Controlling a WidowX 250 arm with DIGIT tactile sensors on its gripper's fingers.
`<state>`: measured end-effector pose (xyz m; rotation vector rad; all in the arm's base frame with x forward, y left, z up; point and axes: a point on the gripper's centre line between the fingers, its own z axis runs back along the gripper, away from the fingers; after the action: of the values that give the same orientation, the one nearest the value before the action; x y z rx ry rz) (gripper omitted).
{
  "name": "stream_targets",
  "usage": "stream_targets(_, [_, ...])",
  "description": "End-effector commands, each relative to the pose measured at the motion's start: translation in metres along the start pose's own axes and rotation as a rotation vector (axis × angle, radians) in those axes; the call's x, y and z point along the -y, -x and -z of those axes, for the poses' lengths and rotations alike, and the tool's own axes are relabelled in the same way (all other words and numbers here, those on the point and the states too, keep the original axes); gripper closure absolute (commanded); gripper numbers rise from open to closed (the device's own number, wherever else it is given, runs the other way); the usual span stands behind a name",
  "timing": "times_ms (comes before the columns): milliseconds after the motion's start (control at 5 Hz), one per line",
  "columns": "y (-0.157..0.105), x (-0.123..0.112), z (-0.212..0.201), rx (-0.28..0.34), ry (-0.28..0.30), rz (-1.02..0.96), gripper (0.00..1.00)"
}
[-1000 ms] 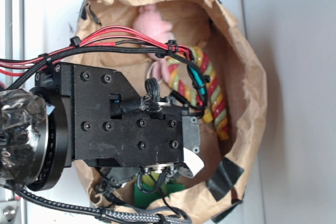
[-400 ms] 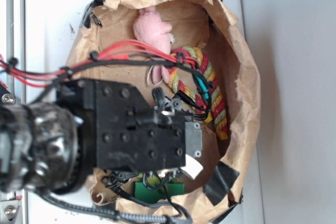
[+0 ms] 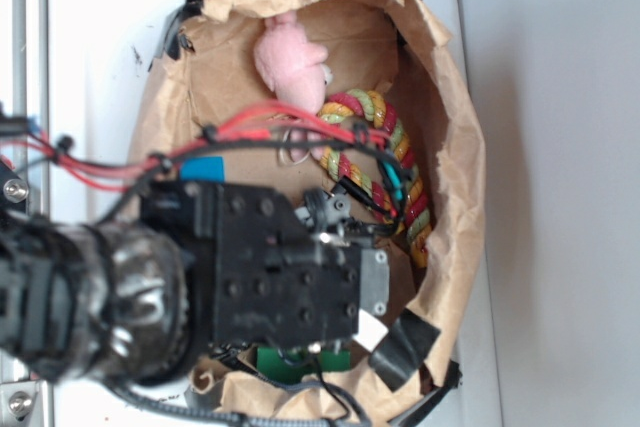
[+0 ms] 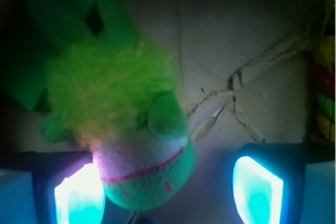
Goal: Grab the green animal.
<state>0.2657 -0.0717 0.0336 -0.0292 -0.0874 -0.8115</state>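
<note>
A: Green fuzz shows on the left of the wrist view. The plush frog [image 4: 126, 145] lies on the brown paper bag [image 3: 455, 197] floor, head toward the camera, against the left finger [image 4: 79, 195]. End effector [image 4: 168, 195] spread wide, holding nothing; right finger well apart from the frog.

B: I'd shift left so the head sits centred between the fingers, then descend and close on the firm head, not the fluff.

A: Bag also holds a pink plush animal [image 3: 290, 57] at the far end, a striped rope toy [image 3: 385, 162] on the right, and a green block [image 3: 300, 365] near.

One green frog [image 4: 131, 129], one pink plush [image 3: 288, 57], one rope [image 3: 385, 162]
</note>
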Motion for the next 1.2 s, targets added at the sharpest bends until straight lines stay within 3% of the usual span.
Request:
stream_targets(0, [-0.019, 0.012, 0.006, 0.018, -0.043, 0.011, 0.00])
stream_targets(200, [-0.021, 0.013, 0.014, -0.001, -0.059, 0.006, 0.00])
stream_targets(400, [-0.021, 0.012, 0.016, -0.005, -0.066, -0.015, 1.00])
stream_targets(800, [-0.017, 0.009, 0.008, 0.006, -0.056, -0.045, 1.00])
stream_targets(1000, [-0.011, -0.006, -0.005, 0.007, -0.040, -0.130, 1.00])
